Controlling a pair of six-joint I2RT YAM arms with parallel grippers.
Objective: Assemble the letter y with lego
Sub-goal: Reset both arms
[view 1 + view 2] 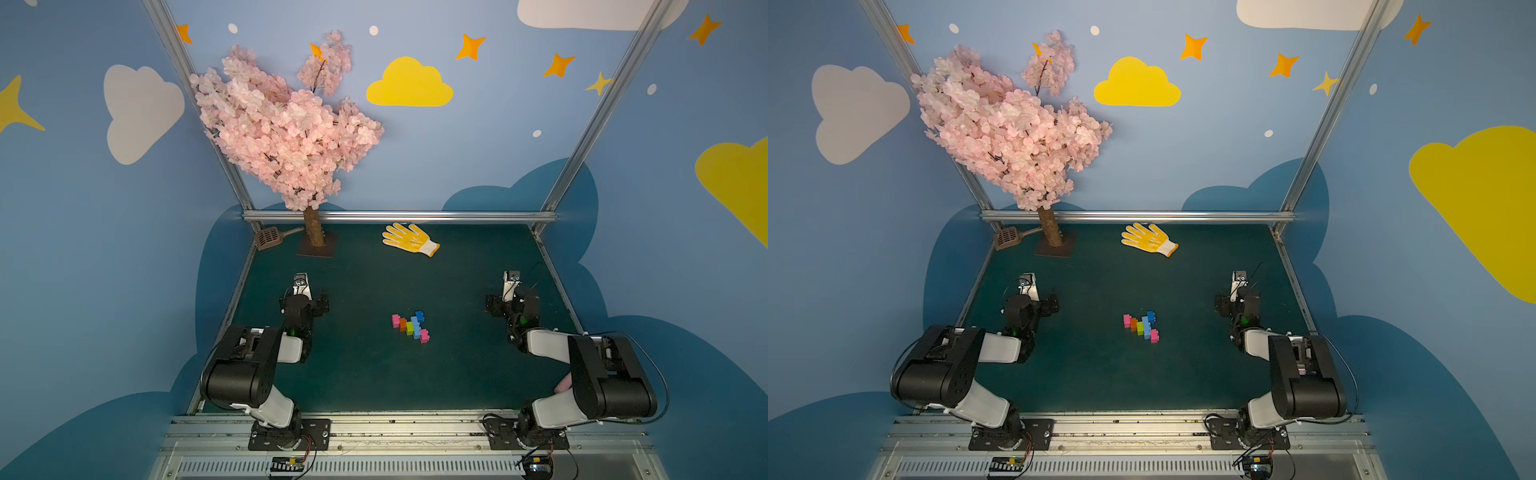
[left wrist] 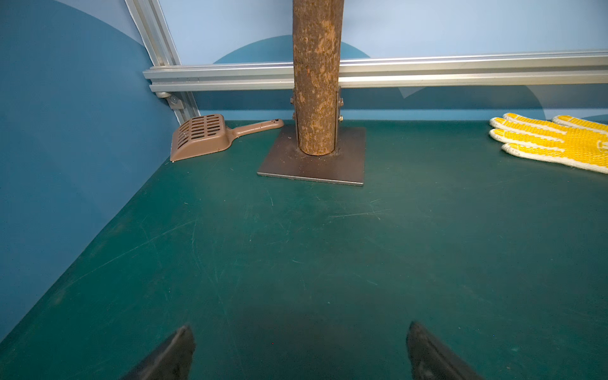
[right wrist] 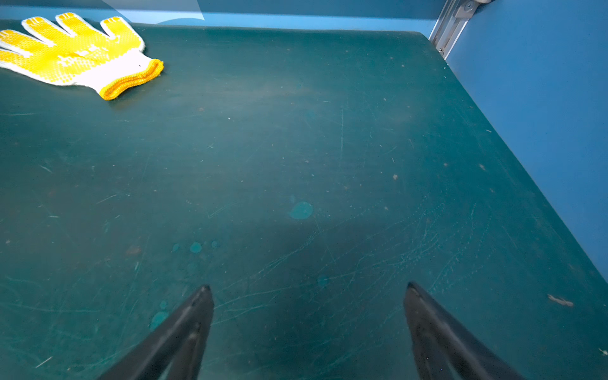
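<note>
Black left fingers (image 2: 174, 355) stand wide apart, empty, over the scuffed green table (image 2: 296, 246); black right fingers (image 3: 190, 325) likewise. Between them, mid-table, the multicoloured Y-shaped lego brick cluster (image 1: 409, 326) lies flat: in a top view its long axis runs ten-to-four o'clock, pink bricks (image 1: 396, 320) ending it, dark blue branch (image 1: 419, 316) pointing toward one o'clock.

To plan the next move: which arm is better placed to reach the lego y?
Right, by a little. The y lies between the arms, slightly nearer the right gripper in both top views. Both it and the left gripper stand open, empty, facing the back, so either could do it.
</note>
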